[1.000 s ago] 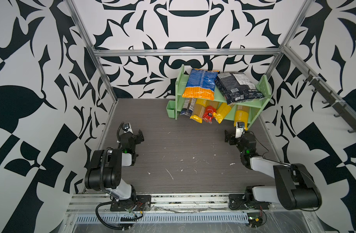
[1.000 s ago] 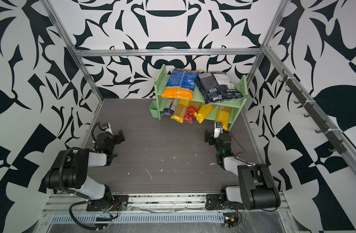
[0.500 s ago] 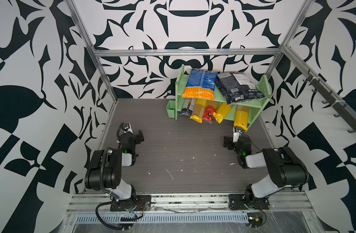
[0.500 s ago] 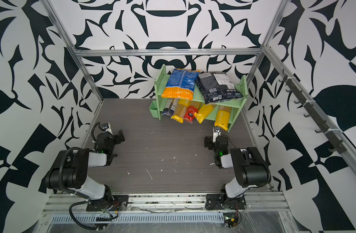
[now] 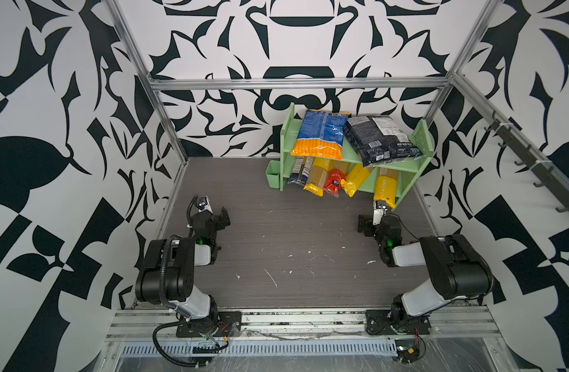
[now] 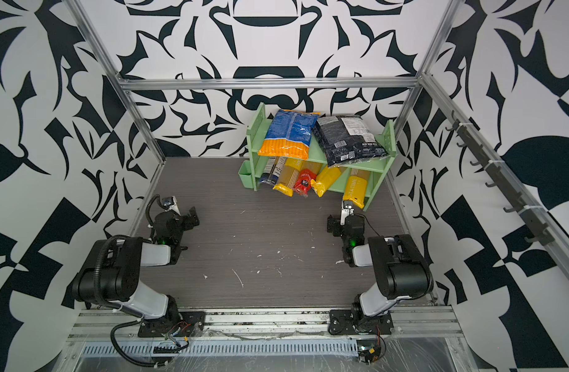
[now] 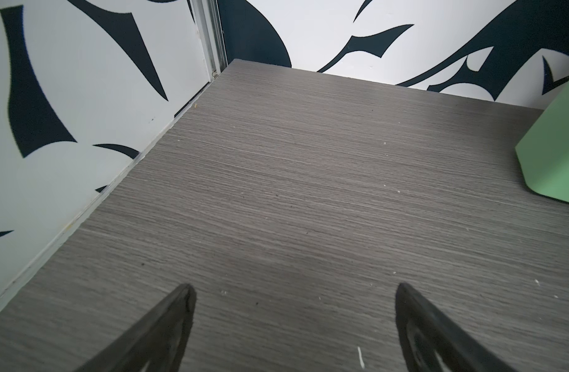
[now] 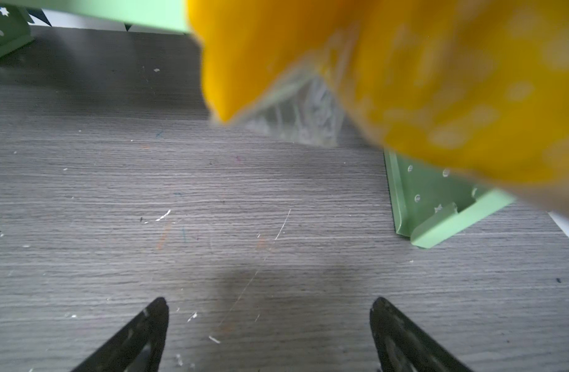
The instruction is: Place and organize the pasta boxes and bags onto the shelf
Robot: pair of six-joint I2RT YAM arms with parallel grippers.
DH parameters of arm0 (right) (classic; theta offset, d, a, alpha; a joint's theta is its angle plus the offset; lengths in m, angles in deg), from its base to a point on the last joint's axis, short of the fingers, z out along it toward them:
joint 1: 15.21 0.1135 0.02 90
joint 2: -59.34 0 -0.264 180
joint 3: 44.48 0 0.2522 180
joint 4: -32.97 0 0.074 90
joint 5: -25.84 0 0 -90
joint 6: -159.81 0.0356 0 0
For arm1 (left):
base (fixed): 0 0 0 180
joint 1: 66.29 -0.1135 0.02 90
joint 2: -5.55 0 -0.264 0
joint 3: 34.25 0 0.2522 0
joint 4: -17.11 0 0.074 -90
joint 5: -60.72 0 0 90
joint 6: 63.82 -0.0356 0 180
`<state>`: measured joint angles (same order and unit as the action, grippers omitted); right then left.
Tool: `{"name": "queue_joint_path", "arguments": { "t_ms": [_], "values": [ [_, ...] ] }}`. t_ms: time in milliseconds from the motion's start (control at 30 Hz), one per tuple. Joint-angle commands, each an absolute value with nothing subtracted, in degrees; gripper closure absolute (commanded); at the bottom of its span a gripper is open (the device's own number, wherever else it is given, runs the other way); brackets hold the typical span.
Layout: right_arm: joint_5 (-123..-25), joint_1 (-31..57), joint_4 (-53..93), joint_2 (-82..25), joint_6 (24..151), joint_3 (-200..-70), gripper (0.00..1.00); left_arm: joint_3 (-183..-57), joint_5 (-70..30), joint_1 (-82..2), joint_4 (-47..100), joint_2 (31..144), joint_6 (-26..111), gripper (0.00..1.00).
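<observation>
The shelf [image 5: 422, 138], a light green two-tier unit with hole-dotted side panels, is positioned at the rear of the tabletop [image 5: 293, 232], against the back wall and toward the right arm's side. On the upper tier, the blue-and-orange bag [image 5: 320, 135] and the black bag [image 5: 379, 140] are laid side by side, and both overhang the front edge. On the lower tier, five long packs are laid with their ends projecting forward: the navy-clear pack [image 5: 297, 170], the long yellow pack [image 5: 316, 180], the red pack [image 5: 334, 181], the tilted yellow pack [image 5: 356, 180] and the end yellow pack [image 5: 385, 188]. The first four are bunched together. The end yellow pack is set apart, beside the side panel. A small green cup [image 5: 272, 177] is located against the opposite side panel.

The right gripper [image 8: 268, 302] is located just in front of the end yellow pack, low over the surface. Its jaws are spread wide and nothing is held. The pack's end is seen blurred in the right wrist view. The left gripper [image 7: 294, 290] is positioned near the left wall, well apart from the shelf, and is likewise released and empty.

The tabletop is finished in dark grey wood grain and is marked with white flecks and scratches. It is enclosed on three sides by walls [image 5: 67, 128] printed in a black-and-white pattern and framed by aluminium rails [image 5: 296, 83]. A row of dark hooks [image 5: 521, 157] is mounted on the right-hand wall. A slotted cable duct [image 5: 260, 348] is fitted along the front edge.
</observation>
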<state>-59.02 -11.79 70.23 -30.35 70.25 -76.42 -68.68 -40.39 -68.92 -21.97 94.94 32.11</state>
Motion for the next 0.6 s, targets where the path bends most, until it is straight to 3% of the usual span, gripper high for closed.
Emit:
{"name": "queue_joint_path", "arguments": {
  "t_ms": [0,567],
  "values": [
    [-58.36,-11.91,71.58,-29.48,71.03,-78.37,0.0,-69.15,-40.15,-69.18,-22.85,94.97,31.87,0.01],
    [-58.76,-11.93,71.04,-29.87,70.6,-78.82,0.0,-69.1,-40.17,-69.18,-22.88,94.94,31.89,0.01]
  ]
}}
